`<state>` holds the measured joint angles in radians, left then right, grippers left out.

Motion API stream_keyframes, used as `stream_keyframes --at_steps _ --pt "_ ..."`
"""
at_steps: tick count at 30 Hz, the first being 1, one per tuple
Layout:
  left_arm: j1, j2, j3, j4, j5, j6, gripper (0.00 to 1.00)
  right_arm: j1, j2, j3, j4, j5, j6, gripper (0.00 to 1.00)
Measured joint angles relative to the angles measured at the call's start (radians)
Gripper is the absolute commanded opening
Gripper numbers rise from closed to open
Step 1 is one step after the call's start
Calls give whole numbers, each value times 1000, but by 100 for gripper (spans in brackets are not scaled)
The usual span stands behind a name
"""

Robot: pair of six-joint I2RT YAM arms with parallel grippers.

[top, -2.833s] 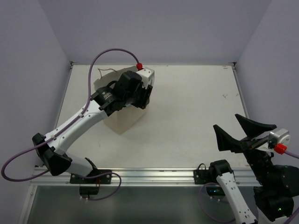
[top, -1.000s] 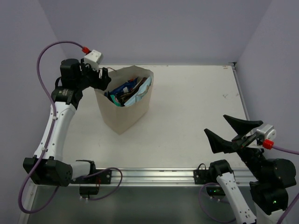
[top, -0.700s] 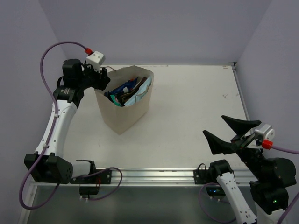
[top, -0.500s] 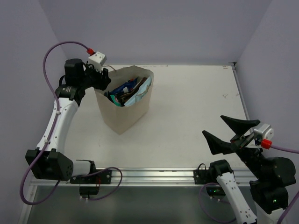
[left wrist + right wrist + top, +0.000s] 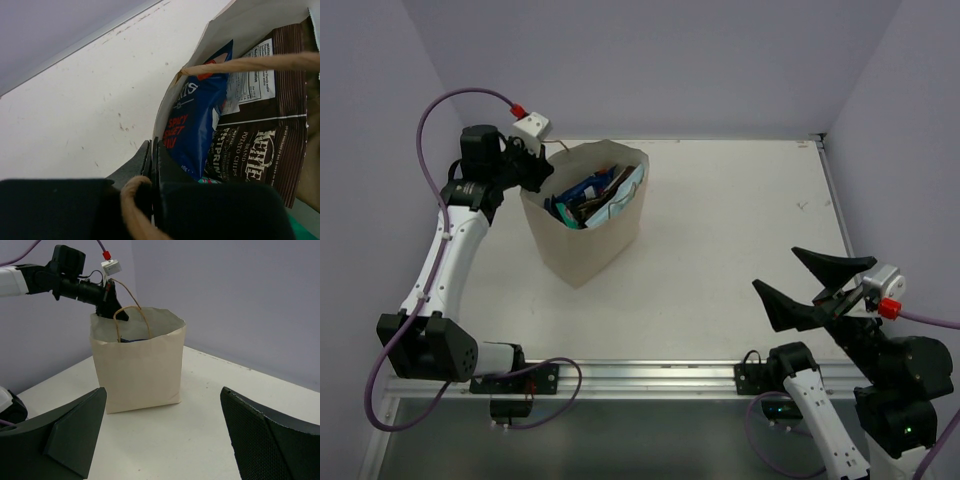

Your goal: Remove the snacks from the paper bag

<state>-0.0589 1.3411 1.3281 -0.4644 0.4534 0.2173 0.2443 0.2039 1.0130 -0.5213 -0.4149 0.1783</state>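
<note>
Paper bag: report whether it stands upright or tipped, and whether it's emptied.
Upright, not emptied: paper bag stands on its base, dark blue packet and brown packet inside.

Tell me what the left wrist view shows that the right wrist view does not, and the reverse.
Only the left wrist view: a dark blue packet and a brown chip packet inside the paper bag. Only the right wrist view: the whole bag standing upright, and the right gripper open. Both: the bag, a twisted handle, the left gripper shut on its rim, the white table.
</note>
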Motion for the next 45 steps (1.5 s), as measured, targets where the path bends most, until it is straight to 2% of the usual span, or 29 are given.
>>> stream_keyframes --at_steps 7,13,21,28,32,39,45 --pt "1 0 13 -23 77 -2 0 0 21 0 3 -8 0 99" --pt "-23 -12 16 -38 117 -15 0 2 112 34 5 -77 -8 99" --pt "-219 -125 -12 -77 14 -14 0 3 231 68 40 -160 -10 99" --pt "-325 -213 -80 -76 -76 -16 0 14 390 106 56 -203 6 99" --pt "-402 -226 -97 -75 -146 -17 0 120 478 150 48 -149 11 99" --pt "-490 -225 -98 -73 -285 -17 0 472 713 303 5 67 -73 99" --pt "-491 -178 -49 -69 -389 5 0 547 971 415 -16 145 -161 99"
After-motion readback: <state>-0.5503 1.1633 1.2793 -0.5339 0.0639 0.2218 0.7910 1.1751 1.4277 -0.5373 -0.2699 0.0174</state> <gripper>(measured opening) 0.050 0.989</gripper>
